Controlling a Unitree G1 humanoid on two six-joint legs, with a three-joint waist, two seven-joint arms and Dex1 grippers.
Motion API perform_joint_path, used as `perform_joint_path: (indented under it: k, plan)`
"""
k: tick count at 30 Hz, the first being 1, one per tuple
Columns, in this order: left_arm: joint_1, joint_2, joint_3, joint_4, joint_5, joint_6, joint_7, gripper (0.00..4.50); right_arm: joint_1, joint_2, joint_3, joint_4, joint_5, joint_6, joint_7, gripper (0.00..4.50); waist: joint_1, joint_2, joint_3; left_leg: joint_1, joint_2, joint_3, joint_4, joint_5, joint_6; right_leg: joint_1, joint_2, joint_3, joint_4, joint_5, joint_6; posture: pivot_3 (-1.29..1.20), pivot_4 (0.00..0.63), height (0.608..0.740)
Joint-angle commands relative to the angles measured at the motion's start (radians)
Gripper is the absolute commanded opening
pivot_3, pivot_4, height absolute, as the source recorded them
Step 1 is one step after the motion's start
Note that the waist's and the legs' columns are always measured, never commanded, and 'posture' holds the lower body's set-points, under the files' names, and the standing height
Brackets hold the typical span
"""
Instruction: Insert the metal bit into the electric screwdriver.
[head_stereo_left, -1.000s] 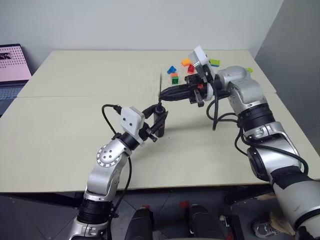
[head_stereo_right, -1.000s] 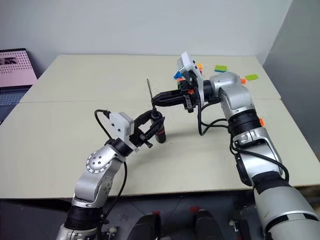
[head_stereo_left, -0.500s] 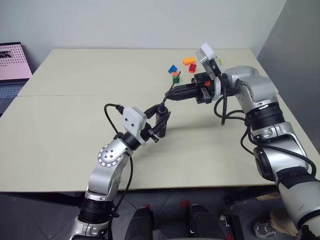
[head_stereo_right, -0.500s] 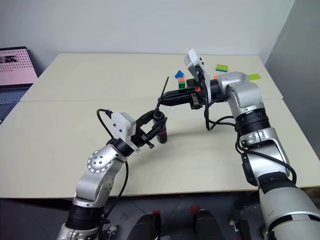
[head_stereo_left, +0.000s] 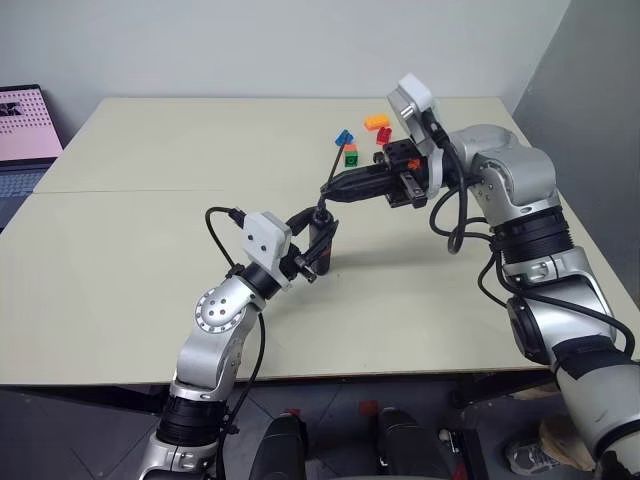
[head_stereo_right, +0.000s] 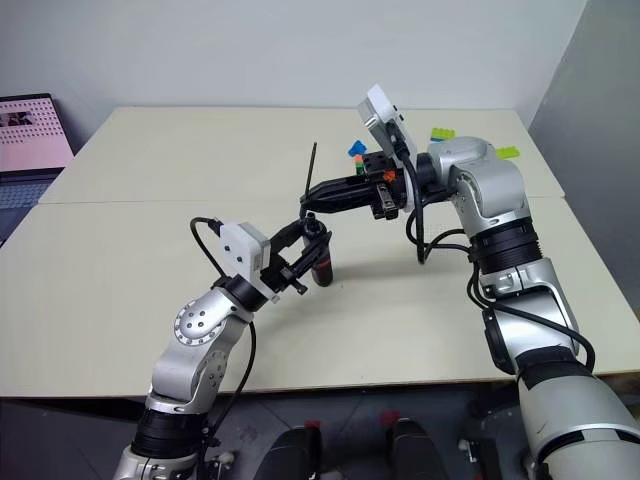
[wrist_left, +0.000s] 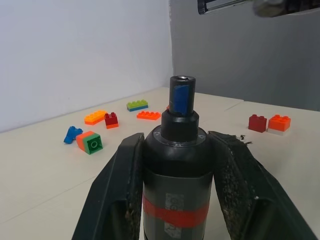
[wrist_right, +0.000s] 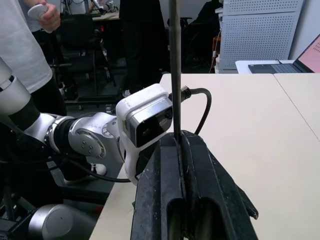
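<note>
While the left gripper (head_stereo_left: 322, 228) is clamping the electric screwdriver (wrist_left: 176, 165) upright with its socket facing up, the right gripper (head_stereo_right: 310, 200) is pinching the metal bit (head_stereo_right: 313, 163) just above and beside it. The bit is standing nearly vertical over those fingers. Doing this step well probably means centring the bit's lower end over the socket before lowering, keeping both in line.

A robotics lab or test room is suggested: a wide, pale work table (head_stereo_left: 150, 250) set against plain grey-white walls is seen across the middle of the head views, with an open laptop (head_stereo_left: 25, 140) placed at the far left edge and a scatter of coloured toy bricks (head_stereo_left: 362, 140) laid out at upper centre. In the right wrist view, dark office chairs (wrist_right: 82, 42) at upper left, a white perforated cabinet (wrist_right: 255, 30) at upper right and a person in a white shirt (wrist_right: 25, 50) at the left edge are shown behind the table.
</note>
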Motion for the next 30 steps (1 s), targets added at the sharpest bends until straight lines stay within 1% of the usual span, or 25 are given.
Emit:
perform_joint_path:
  k: [1, 14, 18, 23, 30]
  plan:
    - [-0.012, 0.004, -0.003, -0.030, 0.015, -0.014, -0.003, 1.62, -0.031, -0.019, 0.000, 0.002, -0.021, -0.018, 0.016, 0.00, 0.000, 0.000, 0.000, 0.000, 0.000, 0.000, 0.000, 0.000, 0.000, 0.000, 0.000, 0.000, 0.000, 0.000, 0.000, 0.00, 0.150, 0.740]
    - [-0.006, 0.003, -0.018, -0.033, 0.032, -0.017, -0.007, 1.62, -0.123, -0.015, 0.037, 0.109, -0.125, -0.087, 0.016, 0.00, 0.000, 0.000, 0.000, 0.000, 0.000, 0.000, 0.000, 0.000, 0.000, 0.000, 0.000, 0.000, 0.000, 0.000, 0.000, 0.00, 0.150, 0.740]
    - [-0.008, -0.011, -0.004, -0.030, 0.015, -0.008, 0.007, 1.62, -0.143, -0.009, 0.038, 0.142, -0.148, -0.112, 0.015, 0.00, 0.000, 0.000, 0.000, 0.000, 0.000, 0.000, 0.000, 0.000, 0.000, 0.000, 0.000, 0.000, 0.000, 0.000, 0.000, 0.00, 0.150, 0.740]
    - [-0.028, -0.018, 0.024, -0.034, -0.007, 0.004, 0.017, 1.62, -0.174, -0.003, 0.013, 0.175, -0.134, -0.111, 0.023, 0.00, 0.000, 0.000, 0.000, 0.000, 0.000, 0.000, 0.000, 0.000, 0.000, 0.000, 0.000, 0.000, 0.000, 0.000, 0.000, 0.00, 0.150, 0.740]
    - [-0.041, -0.029, 0.035, -0.129, -0.051, 0.063, 0.052, 1.62, -0.196, -0.024, -0.013, 0.168, -0.106, -0.087, 0.041, 0.00, 0.000, 0.000, 0.000, -0.002, 0.000, 0.000, 0.000, 0.000, 0.000, -0.001, 0.000, 0.000, 0.000, 0.001, 0.001, 0.00, 0.150, 0.740]
